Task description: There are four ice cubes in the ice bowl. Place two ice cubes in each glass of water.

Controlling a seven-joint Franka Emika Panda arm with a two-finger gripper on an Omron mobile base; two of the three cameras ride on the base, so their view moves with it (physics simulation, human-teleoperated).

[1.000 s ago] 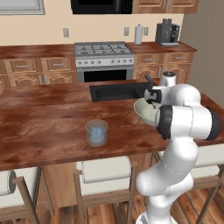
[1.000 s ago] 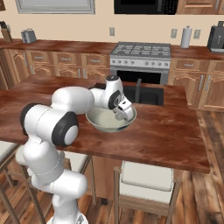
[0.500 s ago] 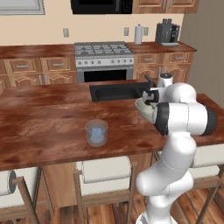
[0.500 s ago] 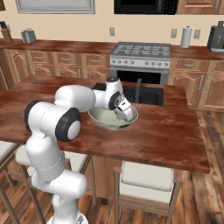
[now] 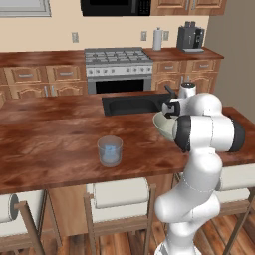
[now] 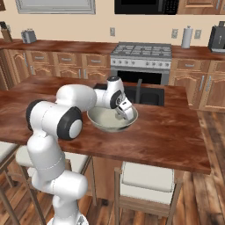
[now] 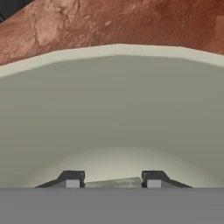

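The ice bowl is a wide, pale bowl on the wooden island counter, just in front of the sink. My gripper reaches down into it on its right side. In the hand view the bowl's inner wall and rim are close ahead. My gripper has a pale ice cube spanning the gap between its two fingertips, which touch it at both ends. From the left base view, the arm hides most of the bowl. A short, blue-tinted glass of water stands alone to the bowl's left, nearer the front edge.
A dark sink with a faucet lies just behind the bowl. Stools stand under the counter's front edge. The stove and wall counters run along the back.
The fingers have drawn together inside the bowl, from wide open to closed on the ice cube. The hand has stayed over the bowl, and the glass has not moved.
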